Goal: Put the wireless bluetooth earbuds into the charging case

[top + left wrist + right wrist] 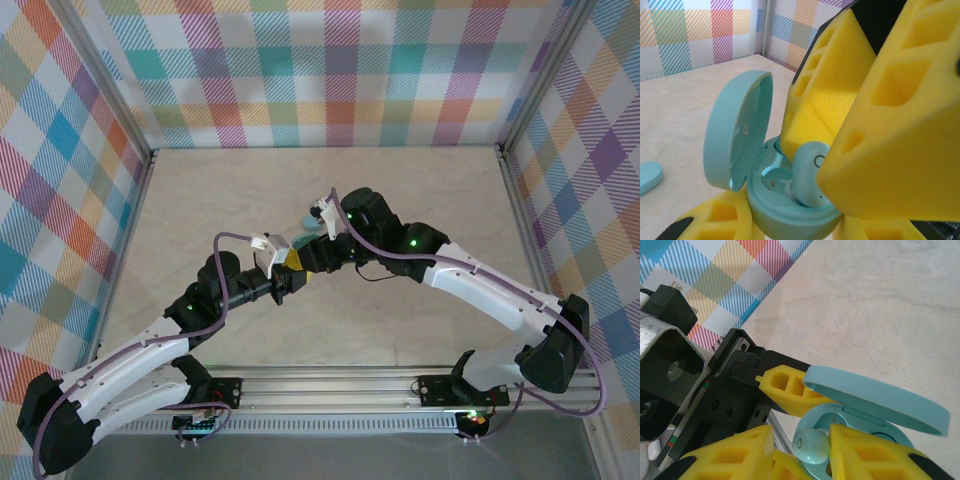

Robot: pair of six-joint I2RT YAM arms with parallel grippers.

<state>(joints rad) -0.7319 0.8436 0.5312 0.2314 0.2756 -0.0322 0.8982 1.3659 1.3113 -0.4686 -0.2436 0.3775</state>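
The top external camera looks down from above and behind the arm bases (215,388), taking in the whole table (420,190) to its far edge. Both wrist cameras sit very near the open charging case (735,140), viewing it from opposite sides.

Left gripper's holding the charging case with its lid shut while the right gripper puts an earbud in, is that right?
No: the lid is open, as the left wrist view shows. The left gripper does hold the charging case while the right gripper puts an earbud in.
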